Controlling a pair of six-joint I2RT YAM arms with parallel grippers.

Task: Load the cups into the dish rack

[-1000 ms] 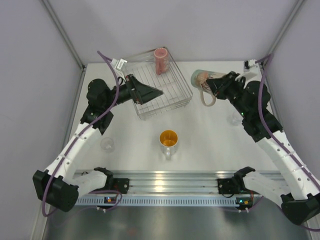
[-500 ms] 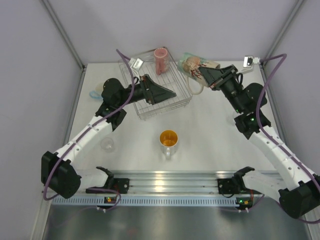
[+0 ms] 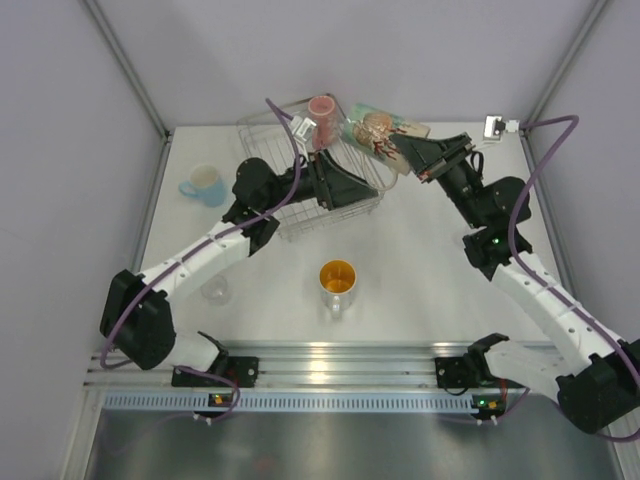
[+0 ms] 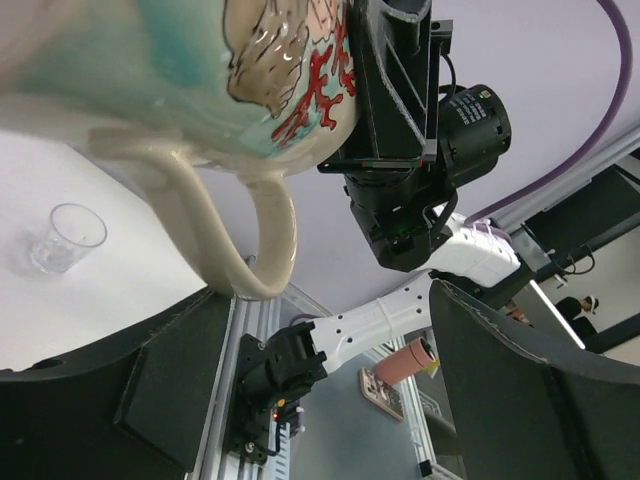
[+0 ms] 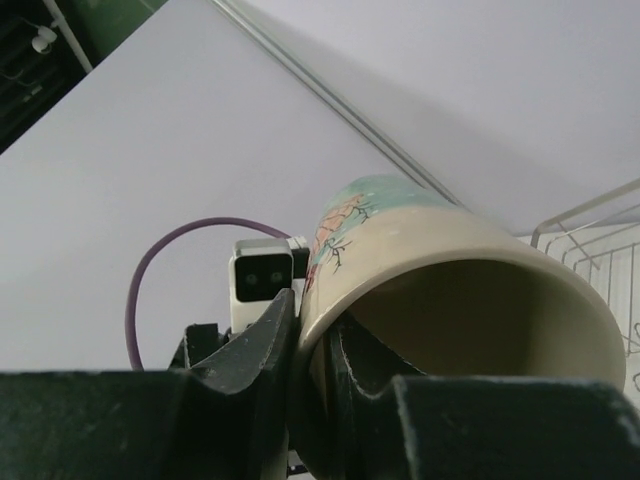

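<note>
The silver wire dish rack (image 3: pixel 262 140) stands at the back of the table, with a pink cup (image 3: pixel 321 112) in its far corner. My right gripper (image 3: pixel 408 152) is shut on the rim of a painted cream and teal mug (image 3: pixel 372 128), one finger inside and one outside (image 5: pixel 262 345). The mug (image 5: pixel 450 290) hangs tilted in the air over the rack's right edge (image 5: pixel 600 225). My left gripper (image 3: pixel 366 194) is open over the rack's right side, just under the mug (image 4: pixel 190 70). Its fingers (image 4: pixel 175 385) hold nothing, and the mug's handle (image 4: pixel 262 235) hangs above them.
A light blue cup (image 3: pixel 204 185) sits at the left of the table. A speckled mug with an orange inside (image 3: pixel 337 278) stands in the middle front. One clear glass tumbler (image 3: pixel 214 290) is at the front left, and one (image 4: pixel 64 236) shows in the left wrist view.
My right arm has lifted the painted mug higher and a little left, by the rack's right edge. My left arm has swung right across the rack, uncovering the light blue cup.
</note>
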